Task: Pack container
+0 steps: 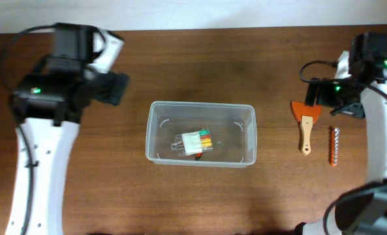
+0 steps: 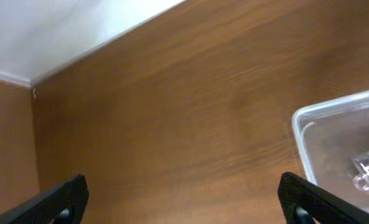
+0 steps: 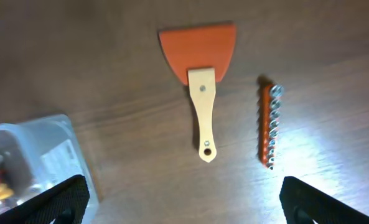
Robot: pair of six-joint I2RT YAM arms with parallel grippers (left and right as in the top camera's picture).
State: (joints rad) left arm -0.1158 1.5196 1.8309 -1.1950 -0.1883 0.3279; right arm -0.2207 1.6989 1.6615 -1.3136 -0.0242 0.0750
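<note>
The clear plastic container sits mid-table with a small clear case of coloured bits inside. It also shows in the left wrist view and the right wrist view. An orange scraper with a wooden handle and a red strip of screwdriver bits lie to its right. My left gripper is open and empty, up left of the container. My right gripper is open and empty, above the scraper.
The brown wooden table runs to a white wall at the back. The table's far edge shows in the left wrist view.
</note>
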